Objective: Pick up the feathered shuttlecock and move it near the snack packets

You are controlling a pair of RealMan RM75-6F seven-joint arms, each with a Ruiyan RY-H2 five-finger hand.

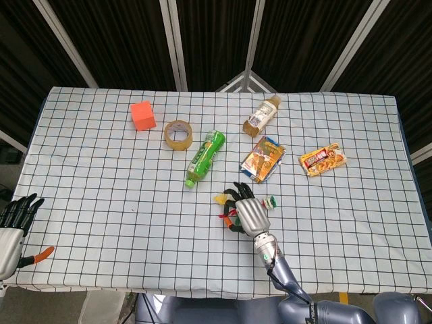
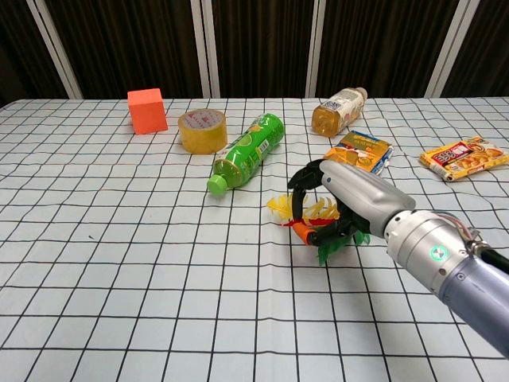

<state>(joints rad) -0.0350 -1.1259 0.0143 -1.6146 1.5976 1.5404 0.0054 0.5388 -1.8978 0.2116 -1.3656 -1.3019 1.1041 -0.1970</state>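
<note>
The feathered shuttlecock [image 2: 278, 207], with yellow, red and green feathers, lies on the checked tablecloth just in front of the middle. My right hand [image 2: 350, 199] covers it: the fingers curl over the feathers and the thumb closes from below, so it grips them. In the head view the right hand [image 1: 251, 214] hides most of the shuttlecock [image 1: 221, 199], and its base pokes out on the right and yellow and red feather tips on the left. Two snack packets lie beyond it, an orange-blue one [image 1: 263, 159] close by and an orange one [image 1: 322, 160] further right. My left hand [image 1: 12, 229] hovers over the table's near left corner, fingers spread, holding nothing.
A green bottle [image 1: 205, 157] lies left of the packets, with a tape roll [image 1: 178, 134] and an orange cube [image 1: 142, 115] further back left. A tea bottle [image 1: 261, 115] lies behind the orange-blue packet [image 2: 359, 151]. The orange packet [image 2: 465, 157] sits near the right edge.
</note>
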